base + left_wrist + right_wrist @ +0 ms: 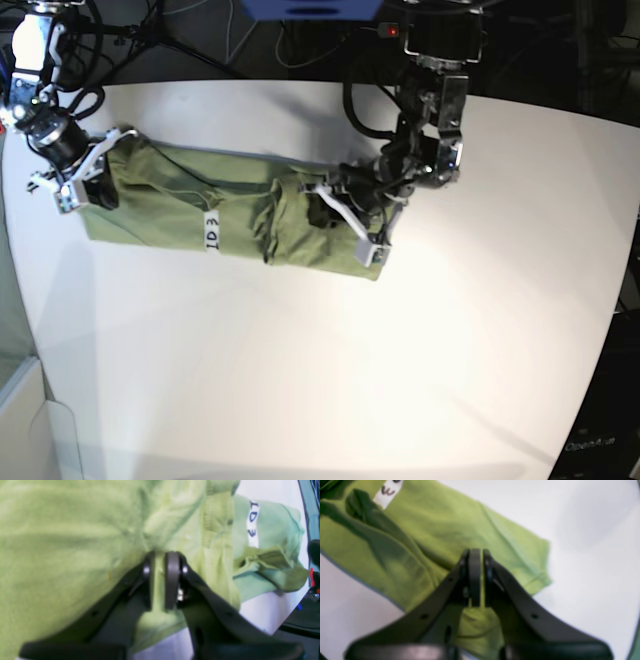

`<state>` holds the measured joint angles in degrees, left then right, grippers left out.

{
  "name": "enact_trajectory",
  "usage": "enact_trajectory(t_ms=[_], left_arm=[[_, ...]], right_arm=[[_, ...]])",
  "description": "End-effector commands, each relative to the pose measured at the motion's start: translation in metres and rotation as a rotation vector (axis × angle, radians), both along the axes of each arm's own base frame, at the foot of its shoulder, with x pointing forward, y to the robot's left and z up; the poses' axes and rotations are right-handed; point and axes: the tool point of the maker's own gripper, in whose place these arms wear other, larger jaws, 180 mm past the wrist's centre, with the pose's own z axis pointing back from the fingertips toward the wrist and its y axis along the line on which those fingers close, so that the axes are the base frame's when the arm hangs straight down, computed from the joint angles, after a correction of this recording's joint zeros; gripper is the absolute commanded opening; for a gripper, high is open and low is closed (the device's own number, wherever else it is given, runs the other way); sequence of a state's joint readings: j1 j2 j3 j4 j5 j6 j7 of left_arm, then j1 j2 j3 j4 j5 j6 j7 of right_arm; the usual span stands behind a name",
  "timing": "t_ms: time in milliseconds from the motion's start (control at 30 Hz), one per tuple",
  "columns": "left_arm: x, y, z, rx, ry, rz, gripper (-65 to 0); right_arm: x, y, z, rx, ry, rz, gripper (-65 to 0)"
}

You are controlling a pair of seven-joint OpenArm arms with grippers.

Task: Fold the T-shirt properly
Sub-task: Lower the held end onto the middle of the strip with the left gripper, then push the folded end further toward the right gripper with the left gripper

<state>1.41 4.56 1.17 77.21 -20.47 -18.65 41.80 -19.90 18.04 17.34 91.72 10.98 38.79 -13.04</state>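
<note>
Our T-shirt (230, 215) lies long on the white table (400, 380), from 9 to 3 o'clock. Our left gripper (160, 580) pinches a fold; our right gripper (478, 577) hovers over the other end. We should pinch that end too, then lift both together, gently

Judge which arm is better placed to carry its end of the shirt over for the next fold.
Probably the left. Its hand pinches a ridge of the T-shirt at the bunched end, near the white label. The right hand only hovers over cloth, at the far end by the table edge.
</note>
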Motion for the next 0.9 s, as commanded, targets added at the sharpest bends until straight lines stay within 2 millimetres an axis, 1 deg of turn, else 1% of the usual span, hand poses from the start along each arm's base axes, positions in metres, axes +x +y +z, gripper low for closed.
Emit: enact_trajectory(t_ms=[0, 33, 67, 133, 200, 300, 533, 667, 767, 867], left_arm=[[0.004, 0.001, 0.004, 0.003, -0.013, -0.007, -57.9], [0.004, 0.002, 0.004, 0.005, -0.013, -0.007, -57.9], [0.004, 0.002, 0.004, 0.005, -0.013, -0.007, -57.9], [0.004, 0.003, 0.003, 0.009, -0.013, -0.008, -57.9], [0.004, 0.003, 0.003, 0.009, -0.012, -0.008, -57.9], [0.002, 0.003, 0.002, 0.009, -0.007, -0.008, -57.9], [0.001, 0.002, 0.004, 0.006, -0.007, -0.011, -57.9], [0.005, 0.003, 0.018, 0.003, -0.052, -0.007, -57.9], [0.013, 0.004, 0.039, 0.000, -0.115, -0.002, -57.9], [0.013, 0.007, 0.048, 0.014, -0.116, -0.016, -57.9]], right_arm=[[0.007, -0.008, 0.017, -0.005, -0.059, -0.017, -63.3], [0.007, -0.011, 0.018, -0.002, -0.066, -0.034, -60.8], [0.007, -0.018, 0.020, -0.010, -0.069, -0.053, -57.3], [0.004, -0.027, 0.018, -0.021, -0.048, -0.087, -49.6], [0.006, -0.031, 0.020, -0.019, -0.047, -0.106, -45.8], [0.005, -0.032, 0.019, -0.017, -0.044, -0.120, -45.4], [0.003, -0.027, 0.014, 0.000, -0.036, -0.122, -45.0], [0.001, -0.026, 0.006, 0.015, -0.017, -0.129, -45.4], [-0.002, -0.024, -0.005, 0.030, 0.015, -0.126, -45.4], [-0.005, -0.021, -0.016, 0.045, 0.040, -0.122, -45.4]])
